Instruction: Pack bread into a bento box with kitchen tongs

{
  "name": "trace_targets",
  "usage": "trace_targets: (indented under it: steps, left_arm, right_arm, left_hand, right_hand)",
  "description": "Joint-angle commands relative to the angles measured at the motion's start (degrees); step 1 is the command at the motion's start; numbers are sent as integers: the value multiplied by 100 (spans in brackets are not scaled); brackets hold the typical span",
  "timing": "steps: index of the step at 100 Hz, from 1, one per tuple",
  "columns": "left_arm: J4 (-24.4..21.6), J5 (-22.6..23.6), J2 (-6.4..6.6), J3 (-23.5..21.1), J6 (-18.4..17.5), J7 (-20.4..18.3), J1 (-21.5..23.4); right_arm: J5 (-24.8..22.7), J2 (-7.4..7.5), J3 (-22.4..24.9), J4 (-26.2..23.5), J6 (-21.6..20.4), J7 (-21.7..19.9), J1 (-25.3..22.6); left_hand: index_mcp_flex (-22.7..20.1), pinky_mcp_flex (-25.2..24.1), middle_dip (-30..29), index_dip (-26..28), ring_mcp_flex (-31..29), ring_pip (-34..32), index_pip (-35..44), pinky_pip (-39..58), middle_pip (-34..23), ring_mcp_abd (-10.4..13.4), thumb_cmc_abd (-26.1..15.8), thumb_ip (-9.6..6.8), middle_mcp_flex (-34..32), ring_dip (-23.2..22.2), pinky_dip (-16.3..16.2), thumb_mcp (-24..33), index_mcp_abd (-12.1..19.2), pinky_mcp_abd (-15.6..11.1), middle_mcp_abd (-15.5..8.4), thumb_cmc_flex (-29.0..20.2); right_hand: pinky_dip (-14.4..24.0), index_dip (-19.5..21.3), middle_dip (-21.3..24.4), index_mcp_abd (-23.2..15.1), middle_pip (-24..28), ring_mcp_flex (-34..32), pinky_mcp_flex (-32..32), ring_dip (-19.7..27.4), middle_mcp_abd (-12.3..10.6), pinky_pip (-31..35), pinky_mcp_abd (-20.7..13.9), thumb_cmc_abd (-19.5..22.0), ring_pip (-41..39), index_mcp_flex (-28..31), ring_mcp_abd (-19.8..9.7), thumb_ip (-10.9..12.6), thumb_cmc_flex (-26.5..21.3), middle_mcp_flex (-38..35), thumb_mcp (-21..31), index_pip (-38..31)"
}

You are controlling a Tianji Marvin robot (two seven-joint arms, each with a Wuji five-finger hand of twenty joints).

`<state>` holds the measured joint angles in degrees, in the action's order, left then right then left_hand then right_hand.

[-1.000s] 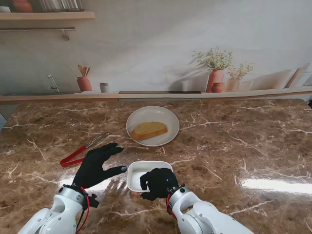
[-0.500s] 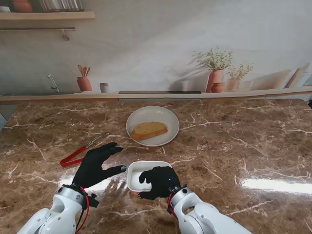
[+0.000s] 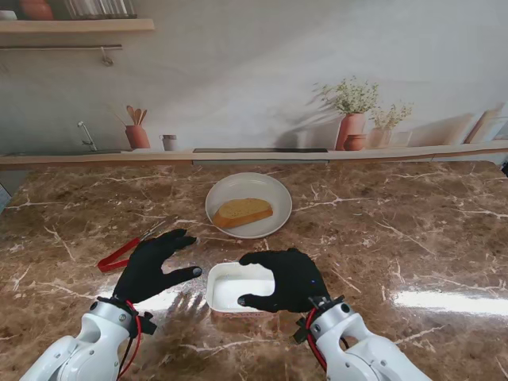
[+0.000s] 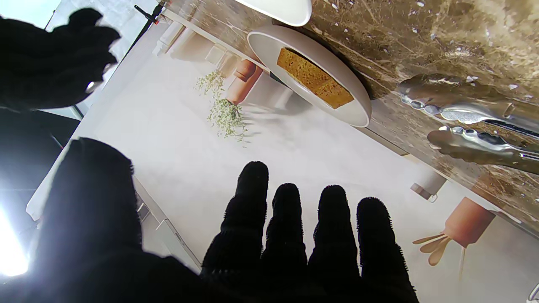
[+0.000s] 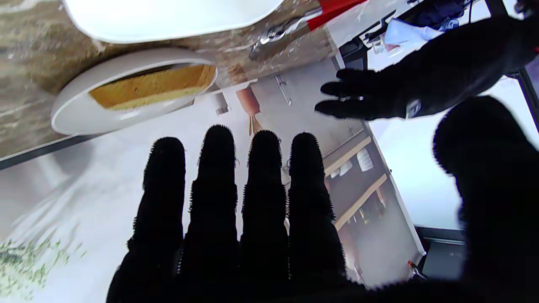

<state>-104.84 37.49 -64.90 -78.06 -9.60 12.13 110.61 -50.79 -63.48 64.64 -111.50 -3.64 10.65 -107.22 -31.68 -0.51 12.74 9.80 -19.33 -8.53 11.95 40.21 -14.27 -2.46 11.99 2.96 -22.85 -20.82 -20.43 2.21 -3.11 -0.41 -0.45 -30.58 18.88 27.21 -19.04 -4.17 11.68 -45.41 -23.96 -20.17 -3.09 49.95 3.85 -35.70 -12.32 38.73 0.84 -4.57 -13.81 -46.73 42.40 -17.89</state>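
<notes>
Both robot hands, left robot hand [image 3: 152,266] and right robot hand [image 3: 287,279], spread, empty; no legible writing.

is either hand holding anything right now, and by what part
Nothing is held. The left hand hovers open near the red-handled metal tongs; the right hand is open over the white rectangular bento box.

The table [image 3: 413,238] is glossy brown veined marble. The plate [image 3: 274,194] and box [image 3: 226,279] are smooth glossy white. The tongs [image 4: 471,126] have shiny metal tips and red handles. Both hands wear matt black cloth.
</notes>
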Motion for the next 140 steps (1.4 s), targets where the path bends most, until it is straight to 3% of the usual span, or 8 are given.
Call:
trace_targets:
  steps: [1, 40, 72, 87, 93, 95, 106, 140]
  left_arm:
    - [-24, 17, 16, 5, 14, -20, 21]
    - [150, -55, 13, 197, 86, -22, -114]
    - [236, -75, 10, 140, 155, -25, -125]
    - [339, 46, 53, -129, 87, -220, -288]
    - [379, 187, 106, -348, 98, -482, -388]
    - [389, 232, 128, -430, 111, -597, -423]
    - [481, 423, 219, -813, 278, -1119, -643]
    - [869, 684, 525, -1143, 1093, -3013, -1532]
  right_arm:
    - [61, 59, 180, -16, -15, -36, -78]
    - [709, 42, 1531, 559, -853, -435, -196]
    - [979, -12, 1830, 1160, -834, -293, -35]
    - [991, -23, 1779, 1270, -736, -231, 22]
    - [1012, -25, 1746, 1306, -711, -226, 46]
    - [1018, -22, 1739, 1315, -707, -240, 52]
    - [1022, -13, 1694, 1380, -709, -278, 97]
    - [1088, -6, 1539, 1546, -628, -339, 276]
  left_hand:
    - [181, -107, -56, -54, 226, 111, -154, -131, 143, 188, -173, -251, 201, 104, 90, -192, 60, -235, -81, -185]
    - [207, -107, -60, -59, 236, 125, -162, -160, 147, 213, -178, -252, 220, 111, 105, -184, 82, -252, -116, -169]
    - [266, -107, -61, -66, 262, 136, -177, -245, 146, 246, -121, -255, 249, 113, 148, -152, 117, -251, -138, -234]
    - [703, -118, -52, -42, 358, 157, -187, -328, 131, 295, 248, -262, 423, 114, 184, 29, 575, -119, -198, -416]
    - [805, -142, -61, -27, 443, 183, -184, -362, 156, 305, 428, -266, 516, 119, 195, 112, 625, -45, -234, -498]
    - [921, -130, -80, 28, 484, 196, -177, -474, 149, 300, 670, -176, 581, 100, 149, 936, 569, -36, -241, -144]
    - [1258, -114, -6, -83, 689, 183, -269, -644, 36, 222, 1240, 23, 877, 51, 149, 2104, -78, -127, -109, 225]
    - [2338, -195, 440, 52, 1681, 476, -662, -2444, 1046, 112, 2145, 337, 1534, -88, -117, 2460, -573, -233, 151, 333]
  right_hand:
    - [-253, -45, 224, 59, -193, 309, 258, 259, 45, -425, -255, 113, 203, -265, -150, 136, 358, 258, 41, 153]
    - [-930, -286, 886, 260, -633, 1482, 953, 931, 68, -1459, -824, 658, 719, -1001, -408, 201, 758, 1318, -28, 668]
    - [-958, -296, 953, 263, -589, 1514, 926, 988, 89, -1554, -823, 656, 685, -1013, -378, 238, 738, 1366, -31, 689]
    - [-941, -278, 951, 218, -549, 1522, 950, 983, 81, -1570, -795, 680, 659, -970, -395, 230, 662, 1355, -90, 653]
    - [-932, -276, 951, 213, -546, 1521, 956, 982, 77, -1571, -795, 686, 656, -977, -407, 230, 645, 1361, -105, 652]
    - [-930, -276, 952, 214, -548, 1532, 965, 983, 76, -1575, -795, 694, 659, -984, -407, 230, 644, 1368, -110, 655]
    - [-907, -269, 948, 215, -537, 1524, 964, 978, 70, -1574, -782, 701, 652, -972, -421, 232, 615, 1355, -136, 644]
    - [-832, -246, 903, 205, -477, 1484, 951, 959, 59, -1561, -742, 692, 632, -929, -451, 236, 562, 1248, -174, 609]
